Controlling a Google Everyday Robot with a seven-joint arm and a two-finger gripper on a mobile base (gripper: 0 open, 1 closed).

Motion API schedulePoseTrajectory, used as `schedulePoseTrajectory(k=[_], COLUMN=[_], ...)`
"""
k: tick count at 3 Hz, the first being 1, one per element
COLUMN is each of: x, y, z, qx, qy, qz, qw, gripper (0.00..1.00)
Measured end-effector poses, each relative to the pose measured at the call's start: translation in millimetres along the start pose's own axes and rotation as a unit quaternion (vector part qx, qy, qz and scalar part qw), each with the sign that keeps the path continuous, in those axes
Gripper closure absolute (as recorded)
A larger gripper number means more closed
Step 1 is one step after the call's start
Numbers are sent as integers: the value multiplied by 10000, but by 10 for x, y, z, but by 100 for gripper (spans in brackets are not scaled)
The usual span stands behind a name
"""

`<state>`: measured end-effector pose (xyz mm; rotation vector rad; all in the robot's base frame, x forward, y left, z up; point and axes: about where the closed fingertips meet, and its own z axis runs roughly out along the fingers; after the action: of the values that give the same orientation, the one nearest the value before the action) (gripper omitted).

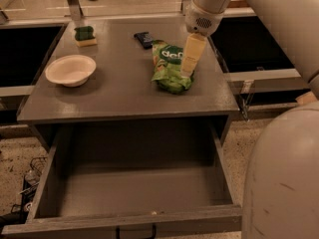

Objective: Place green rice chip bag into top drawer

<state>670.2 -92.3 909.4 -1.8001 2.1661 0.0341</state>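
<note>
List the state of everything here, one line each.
green rice chip bag: crumpled, lying on the tabletop
top drawer: pulled open
tool: down at the bag's right edge
bowl: upright
sponge: lying flat
dark packet: lying flat

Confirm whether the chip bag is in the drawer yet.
No, the green rice chip bag lies on the table beneath the end effector.

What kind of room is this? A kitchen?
Probably a kitchen-like test room, not a home kitchen: a grey table holds a bowl, a sponge and the green rice chip bag, with the gripper at the bag.
</note>
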Motion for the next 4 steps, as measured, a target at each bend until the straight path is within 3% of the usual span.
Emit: schedulePoseTrajectory(k=[1,2,4], x=[-113,-425,-369], y=[-141,-300,-246], z=[6,243,310], qx=[64,-76,-149], qy=[-104,-236,-271], qz=[4,-60,-54], qw=[9999,9997,9995], gripper=[0,0,0])
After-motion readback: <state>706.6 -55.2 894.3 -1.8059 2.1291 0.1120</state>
